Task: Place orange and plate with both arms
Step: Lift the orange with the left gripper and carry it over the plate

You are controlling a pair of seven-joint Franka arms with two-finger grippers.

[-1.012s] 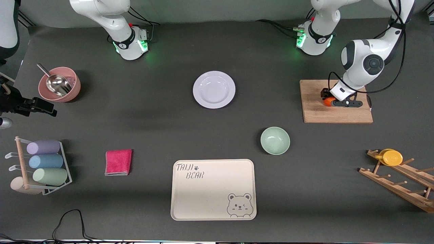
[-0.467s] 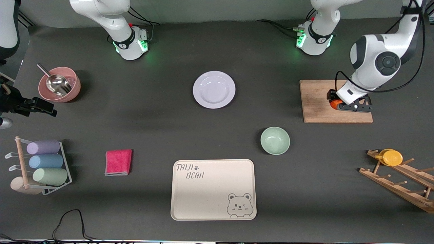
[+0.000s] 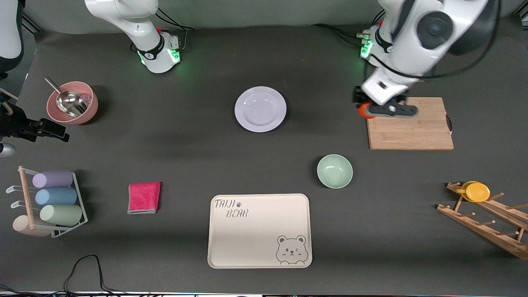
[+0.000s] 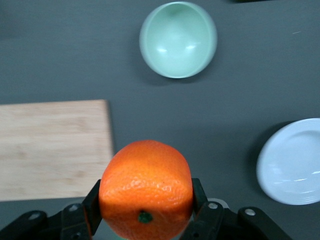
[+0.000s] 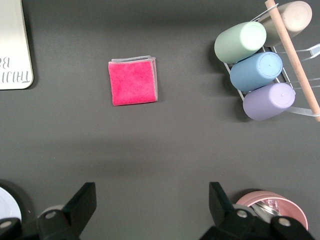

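Note:
The orange (image 3: 363,111) (image 4: 146,187) is up in the air with my left gripper (image 3: 367,108) (image 4: 146,200) shut on it, a black finger pressed against each side. It hangs over the edge of the wooden cutting board (image 3: 412,128) (image 4: 50,145) that faces the plate. The pale lavender plate (image 3: 260,109) (image 4: 292,162) lies empty on the mat, midway between the two bases. My right gripper (image 3: 53,130) (image 5: 152,200) waits high over the right arm's end of the table, open, with nothing between its fingers.
A mint-green bowl (image 3: 334,170) sits nearer the front camera than the board. The cream bear tray (image 3: 259,231) lies by the front edge, with a pink cloth (image 3: 144,197) and a cup rack (image 3: 49,202) toward the right arm's end. A pink bowl with a scoop (image 3: 72,102) stands there too. A wooden rack with a yellow cup (image 3: 482,214) stands at the left arm's end.
My left gripper has lifted the orange off the cutting board and carried it toward the plate, to above the board's edge. The right arm has not moved.

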